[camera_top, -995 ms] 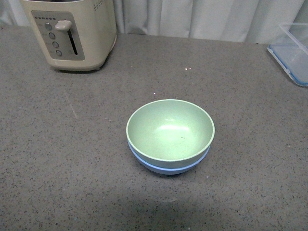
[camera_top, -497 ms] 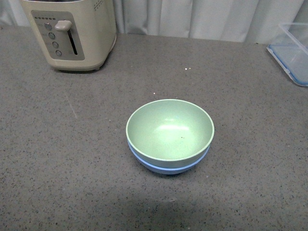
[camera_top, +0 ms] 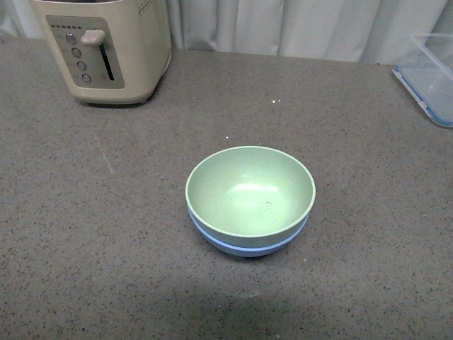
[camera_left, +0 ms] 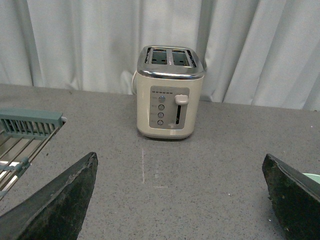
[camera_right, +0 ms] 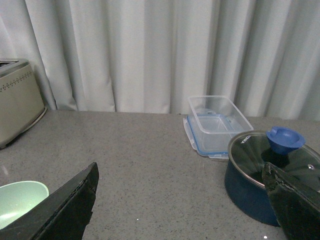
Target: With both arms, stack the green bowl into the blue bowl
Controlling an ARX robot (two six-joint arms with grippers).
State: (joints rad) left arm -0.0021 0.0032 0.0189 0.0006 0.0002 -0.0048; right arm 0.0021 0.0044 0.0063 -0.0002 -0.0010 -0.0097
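front: down on green bowl (camera_top: 250,191) | wrists: low, curtainward

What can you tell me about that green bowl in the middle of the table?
The green bowl is round, pale mint and matte, with a smooth plain rim and one tiny dark speck inside. It is empty and upright, nested in the blue bowl, whose rim shows as a band below it. The pair stands mid-counter. No gripper touches it.

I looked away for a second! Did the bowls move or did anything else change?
Nothing visibly changed. The green bowl still sits nested inside the blue bowl, and the toaster and clear plastic box stayed put. No claw touches anything.
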